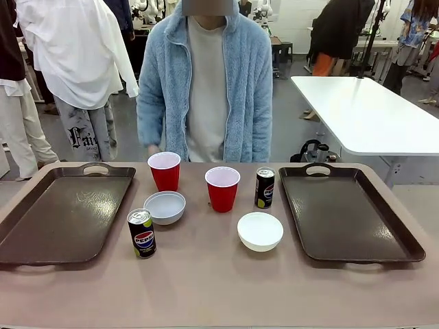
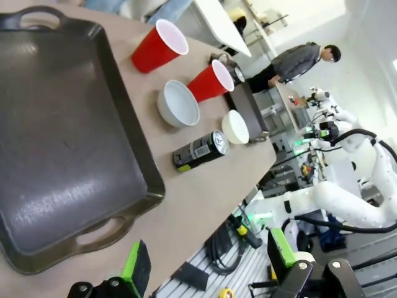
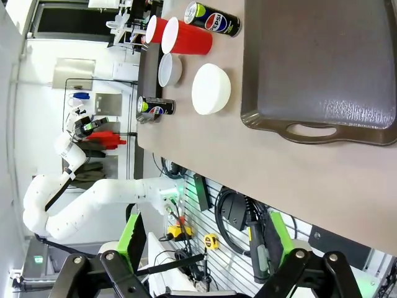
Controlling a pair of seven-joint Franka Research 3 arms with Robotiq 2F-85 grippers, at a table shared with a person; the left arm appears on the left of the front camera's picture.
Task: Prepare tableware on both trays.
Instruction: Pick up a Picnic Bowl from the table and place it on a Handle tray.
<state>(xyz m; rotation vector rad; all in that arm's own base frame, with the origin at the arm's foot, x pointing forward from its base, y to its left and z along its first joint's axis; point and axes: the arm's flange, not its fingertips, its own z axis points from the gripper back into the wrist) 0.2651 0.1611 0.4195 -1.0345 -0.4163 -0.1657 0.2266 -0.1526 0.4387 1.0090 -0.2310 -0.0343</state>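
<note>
– Two trays and six bits of tableware, is that the lot on the table (image 1: 206,288)?

– That's it. The left tray (image 1: 62,212) lies at the robot's left end and the right tray (image 1: 346,212) at the other. Both are dark brown, with a cut-out handle at the far and near ends. Everything else stands on the tabletop between them.

– Where are the cups?

– Toward the far side. The left red cup (image 1: 164,171) stands just beside the left tray's far corner. The right red cup (image 1: 222,189) is near the middle, a little nearer the robot. Both are mouth up, white inside.

– And the bowls?

– The grey bowl (image 1: 164,207) sits just in front of the left red cup; I can't tell whether they touch. The white bowl (image 1: 260,231) is off on its own, toward the right tray and closer to the robot's edge.

– Cans?

– Both upright. The near can (image 1: 142,233) stands just beside the grey bowl, near the left tray's inner rim. The far can (image 1: 265,188) stands between the right red cup and the right tray's far corner.

– What about the claws?

– The left gripper (image 2: 208,264) hangs out past the left tray's near handle, its fingers spread wide and nothing between the green pads. The right gripper (image 3: 205,239) is the same on its side: spread wide, gripping nothing, out beyond the right tray's near handle.

– Anyone at the table?

– A person (image 1: 206,82) in a pale blue fleece stands at the far edge, right behind the left red cup.
</note>
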